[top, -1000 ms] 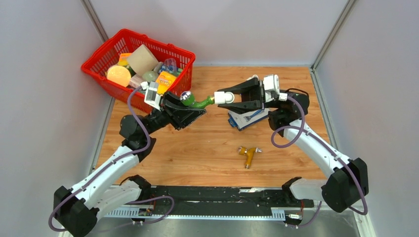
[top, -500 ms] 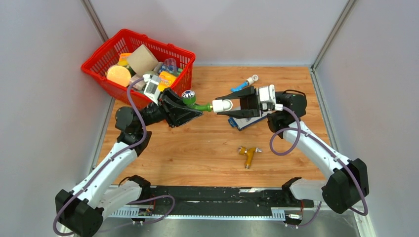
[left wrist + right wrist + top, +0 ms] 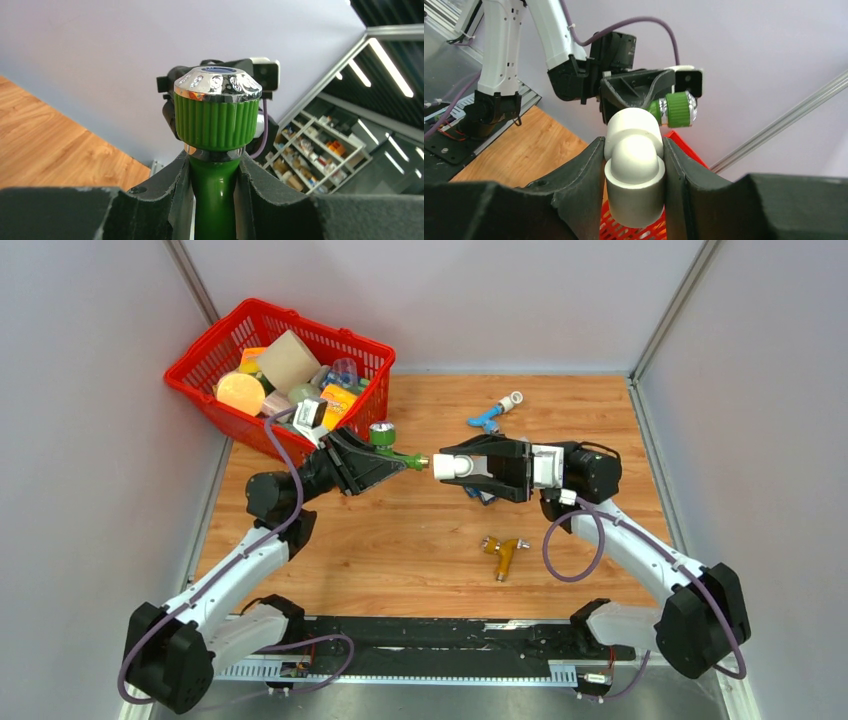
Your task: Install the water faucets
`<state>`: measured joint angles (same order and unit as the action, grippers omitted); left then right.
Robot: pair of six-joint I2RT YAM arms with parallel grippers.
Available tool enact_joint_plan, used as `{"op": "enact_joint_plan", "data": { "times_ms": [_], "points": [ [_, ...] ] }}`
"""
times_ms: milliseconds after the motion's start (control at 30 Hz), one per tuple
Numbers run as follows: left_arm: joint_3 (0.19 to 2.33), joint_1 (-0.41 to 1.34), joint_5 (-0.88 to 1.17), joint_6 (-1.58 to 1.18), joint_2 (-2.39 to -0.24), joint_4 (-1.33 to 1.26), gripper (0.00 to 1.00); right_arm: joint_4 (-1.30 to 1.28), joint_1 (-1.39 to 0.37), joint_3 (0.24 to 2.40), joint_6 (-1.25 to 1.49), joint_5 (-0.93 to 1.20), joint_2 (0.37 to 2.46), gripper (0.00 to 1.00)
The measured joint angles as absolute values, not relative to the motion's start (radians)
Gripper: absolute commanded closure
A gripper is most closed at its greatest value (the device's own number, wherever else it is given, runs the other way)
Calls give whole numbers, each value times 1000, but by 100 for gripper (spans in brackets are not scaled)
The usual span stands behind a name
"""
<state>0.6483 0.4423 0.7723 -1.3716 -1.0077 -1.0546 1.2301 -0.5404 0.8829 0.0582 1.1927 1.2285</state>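
My left gripper is shut on the green faucet and holds it above the table, its chrome-capped knob up and its threaded tip pointing right. My right gripper is shut on the white elbow pipe fitting, whose open end faces that tip with a small gap between them. In the right wrist view the elbow sits between my fingers with the green faucet just behind it. The orange-yellow faucet lies on the table in front. The blue faucet lies at the back.
A red basket full of mixed items stands at the back left, close behind my left gripper. A flat packet lies partly hidden under my right gripper. Grey walls close off the table on three sides.
Both arms have swung and lowered so the green faucet and the white elbow now line up tip to opening. The right gripper moved off the blue faucet, which now shows fully.
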Motion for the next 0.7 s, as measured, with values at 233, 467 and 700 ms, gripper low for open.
{"op": "enact_joint_plan", "data": {
  "times_ms": [233,467,700],
  "points": [
    [623,438,692,-1421,-962,-1029,100,1235,-564,881,-39,1186,1205,100],
    [624,438,679,-1496,-950,-1013,100,1034,-599,897,-260,1185,1195,100],
    [627,438,684,-1533,-950,-998,100,961,-600,911,-346,1174,1195,100]
  ]
}}
